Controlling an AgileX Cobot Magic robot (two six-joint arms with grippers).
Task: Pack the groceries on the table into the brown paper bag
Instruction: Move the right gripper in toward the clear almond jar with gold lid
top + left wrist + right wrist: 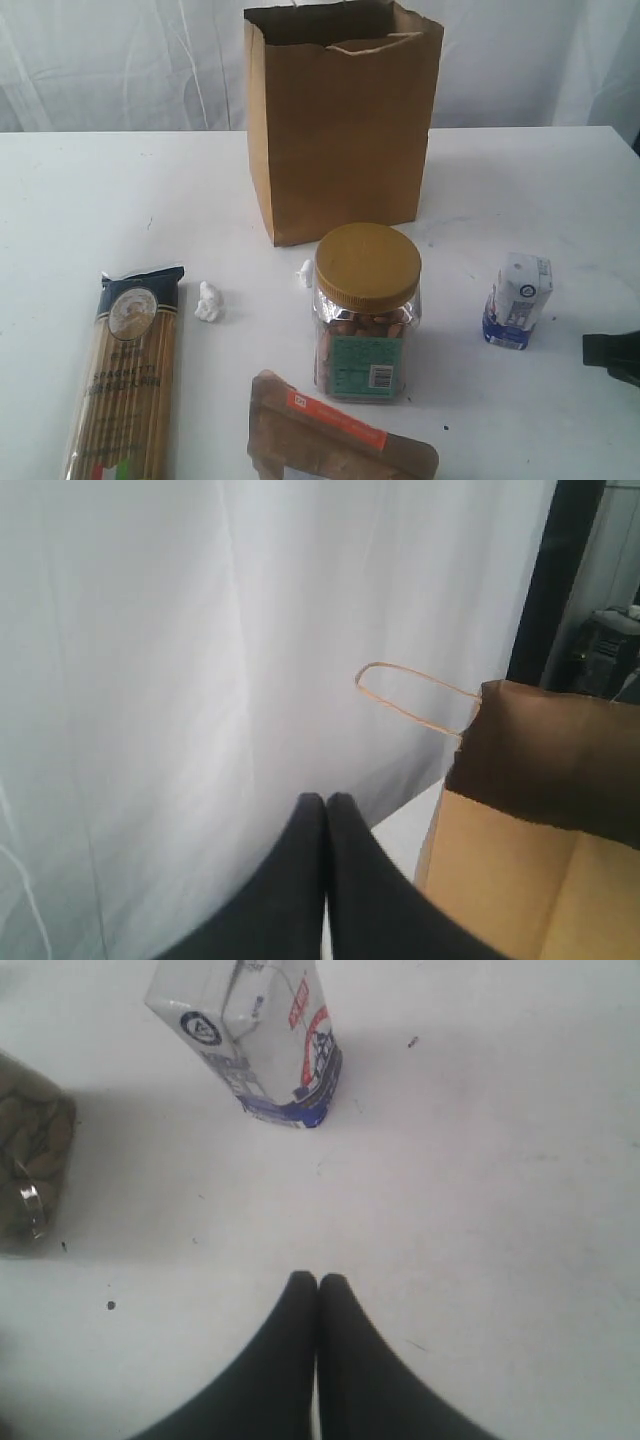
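- Four groceries are seen out on the table (100,200): the spaghetti packet (130,380), the gold-lidded clear nut jar (366,315), the small white-blue carton (262,1040) and the orange-labelled brown pouch (330,440). None is held.
- The left gripper (326,805) is shown clenched on nothing, its black fingers pressed together. It hangs high, about level with the rim of the brown paper bag (530,880), which stands just beside it with one twisted handle arching out ahead of the fingertips.
- The right gripper (318,1282) is likewise shut and empty, low over bare tabletop. The carton stands upright a little ahead of its fingertips, and the nut jar is glimpsed off to one side.
- The step in hand is judged to be a gap between items — a fresh pick not yet begun. What lies inside the bag cannot be told.
- For the next move the right gripper's jaws would have to be opened, carried forward around the carton and closed across its narrow body — then a lift above the bag's ragged rim would be needed before release.
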